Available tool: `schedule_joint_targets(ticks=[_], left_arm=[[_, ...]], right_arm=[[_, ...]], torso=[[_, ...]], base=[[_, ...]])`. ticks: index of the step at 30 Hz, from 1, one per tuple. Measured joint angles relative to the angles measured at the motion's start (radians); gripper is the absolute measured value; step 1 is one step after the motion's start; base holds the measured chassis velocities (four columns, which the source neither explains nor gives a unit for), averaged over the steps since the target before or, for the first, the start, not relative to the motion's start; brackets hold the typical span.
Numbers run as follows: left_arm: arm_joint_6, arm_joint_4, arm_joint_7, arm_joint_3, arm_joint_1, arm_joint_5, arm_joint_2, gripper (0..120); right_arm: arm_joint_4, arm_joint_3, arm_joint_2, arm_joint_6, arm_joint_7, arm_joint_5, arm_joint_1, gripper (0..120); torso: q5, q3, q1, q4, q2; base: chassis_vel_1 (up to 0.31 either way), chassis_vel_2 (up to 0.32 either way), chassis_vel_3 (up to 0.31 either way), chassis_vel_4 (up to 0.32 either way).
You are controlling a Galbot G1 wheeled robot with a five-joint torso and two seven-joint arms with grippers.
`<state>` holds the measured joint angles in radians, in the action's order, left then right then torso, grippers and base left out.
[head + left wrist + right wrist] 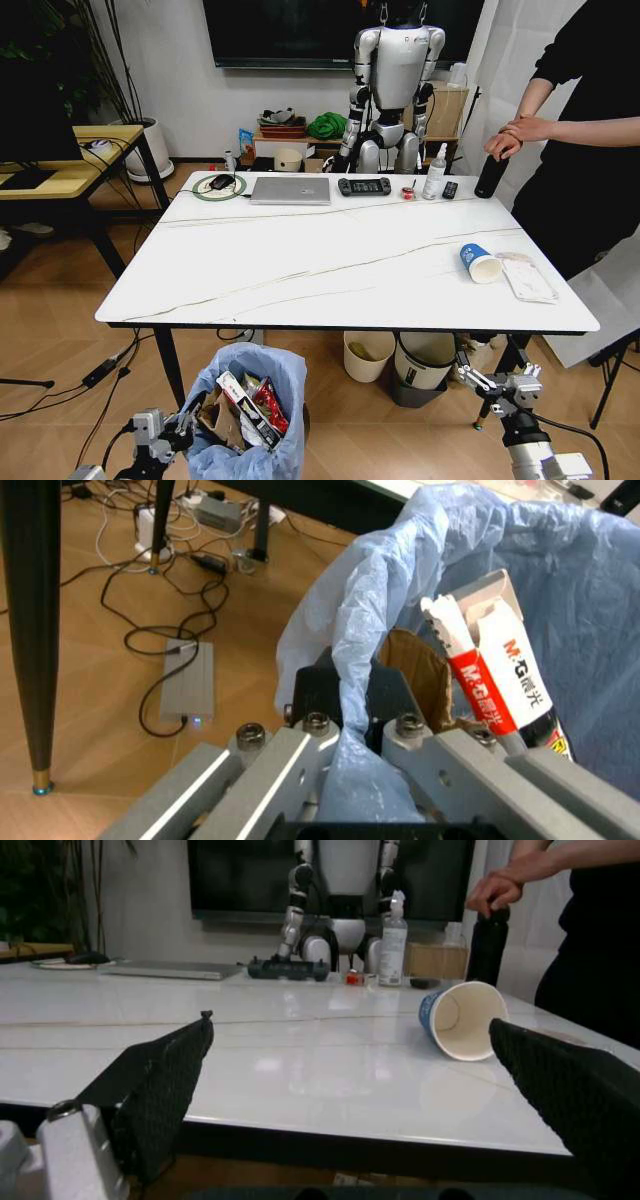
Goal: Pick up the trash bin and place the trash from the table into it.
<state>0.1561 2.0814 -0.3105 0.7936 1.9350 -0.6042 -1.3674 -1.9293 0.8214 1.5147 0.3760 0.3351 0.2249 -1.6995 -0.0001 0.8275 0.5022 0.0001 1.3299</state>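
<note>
— What's around the work?

— My left gripper (175,432) is clamped on the rim of the trash bin (245,415), held below the near edge of the table (330,265). Cardboard and a red-and-white box already poke out of its blue bag. My right gripper (497,384) hangs wide open under the right front edge, holding nothing.

— And the tabletop?

— A blue paper cup (479,263) lies on its side near the right edge, a white wrapper (527,277) just beside it. A laptop (291,190) and spray bottle (435,172) sit along the far edge. Two pails (368,356) stand on the wood floor under the table.
</note>
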Motion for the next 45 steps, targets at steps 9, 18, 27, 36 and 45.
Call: schedule_joint_targets(ticks=[9,18,27,36,45], left_arm=[[-0.011,-0.01,0.0,0.004,-0.004,0.007,-0.043,0],[-0.015,-0.012,-0.001,0.007,-0.003,0.0,-0.046,0],[-0.014,-0.016,-0.003,0.001,-0.004,0.0,-0.049,0],[-0.014,-0.016,-0.005,0.001,-0.003,0.001,-0.053,0],[-0.014,-0.015,-0.005,0.0,-0.003,0.002,-0.057,0]], right_arm=[[0.039,-0.029,0.019,0.007,0.022,0.026,0.034,100],[0.056,-0.024,0.045,0.009,0.038,0.057,0.062,100],[0.056,-0.017,0.042,0.011,0.046,0.074,0.059,100],[0.057,-0.023,0.042,0.013,0.048,0.078,0.063,100],[0.057,-0.02,0.035,0.012,0.05,0.089,0.064,100]], torso=[[0.0001,0.0,0.0,0.0,0.0],[0.0,0.0,0.0,0.0,0.0],[0.0,0.0,0.0,-0.0001,0.0],[0.0,0.0,0.0,-0.0001,0.0],[0.0,0.0,0.0,-0.0001,0.0]], base=[[0.0,0.0,0.0,0.0],[0.0,0.0,0.0,0.0],[-0.093,-0.096,0.082,0.084],[-0.088,-0.077,0.089,0.082],[-0.076,-0.071,0.068,0.072]])
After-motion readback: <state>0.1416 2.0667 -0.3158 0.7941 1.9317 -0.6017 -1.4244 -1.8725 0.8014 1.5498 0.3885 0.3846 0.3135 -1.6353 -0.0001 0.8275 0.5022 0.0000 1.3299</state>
